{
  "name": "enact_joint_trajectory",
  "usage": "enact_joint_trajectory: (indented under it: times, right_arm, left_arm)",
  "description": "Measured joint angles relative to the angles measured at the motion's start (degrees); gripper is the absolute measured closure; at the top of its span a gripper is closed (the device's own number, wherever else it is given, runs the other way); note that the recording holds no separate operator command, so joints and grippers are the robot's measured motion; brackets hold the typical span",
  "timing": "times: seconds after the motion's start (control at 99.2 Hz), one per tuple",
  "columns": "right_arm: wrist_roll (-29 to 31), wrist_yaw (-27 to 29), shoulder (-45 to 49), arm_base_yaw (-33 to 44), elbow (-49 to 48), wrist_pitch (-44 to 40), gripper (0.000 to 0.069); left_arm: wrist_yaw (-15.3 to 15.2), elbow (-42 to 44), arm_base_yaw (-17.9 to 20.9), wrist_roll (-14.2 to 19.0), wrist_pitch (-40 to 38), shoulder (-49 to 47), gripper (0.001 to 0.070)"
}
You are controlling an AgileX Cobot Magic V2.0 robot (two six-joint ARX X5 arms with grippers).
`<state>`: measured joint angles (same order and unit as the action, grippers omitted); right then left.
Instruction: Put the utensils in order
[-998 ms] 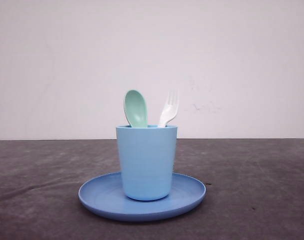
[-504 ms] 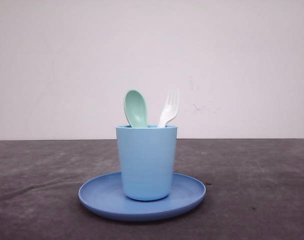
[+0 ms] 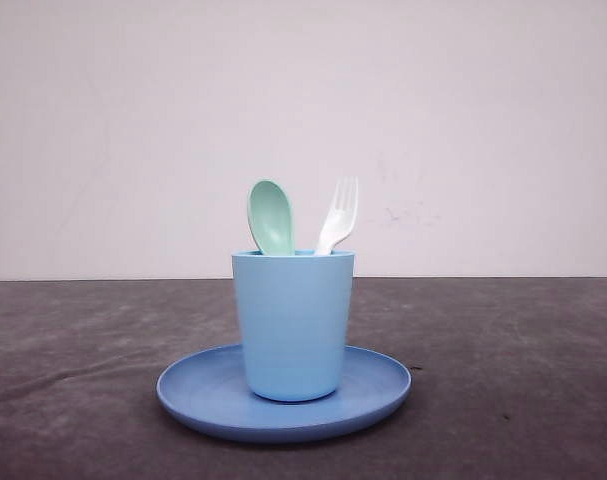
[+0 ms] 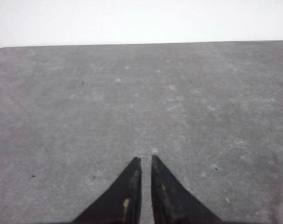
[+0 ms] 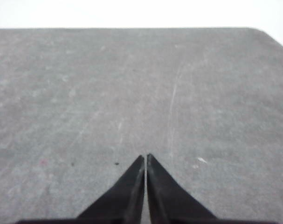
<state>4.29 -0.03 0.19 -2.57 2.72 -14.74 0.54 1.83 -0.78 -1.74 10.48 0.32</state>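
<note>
In the front view a mint-green spoon point(image 3: 271, 217) and a white fork point(image 3: 338, 215) stand upright in a light blue cup point(image 3: 293, 325), heads above its rim, spoon on the left and fork on the right. The cup stands in the middle of a round blue plate point(image 3: 195, 395) on the dark table. My left gripper point(image 4: 144, 159) is shut over bare grey tabletop, only a thin slit between its black fingers. My right gripper point(image 5: 146, 157) is likewise shut over bare table, holding nothing.
The dark grey table point(image 3: 503, 350) stretches to both sides of the plate, with a pale wall behind it. The table's far edge point(image 4: 141, 44) shows in the left wrist view, and a rounded far corner point(image 5: 262, 31) in the right wrist view.
</note>
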Motion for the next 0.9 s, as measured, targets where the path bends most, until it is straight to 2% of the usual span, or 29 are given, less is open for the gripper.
enact_joint_trajectory:
  times: [0.101, 0.897]
  right_arm:
    - [0.00, -0.61, 0.02, 0.00, -1.53, 4.13, 0.0683]
    - [0.00, -1.11, 0.02, 0.00, -1.75, 5.11, 0.0683]
  left_arm:
    - [0.02, 0.00, 0.00, -0.02, 0.00, -0.02, 0.0697]
    - [0.02, 0.00, 0.00, -0.02, 0.00, 0.00, 0.0697]
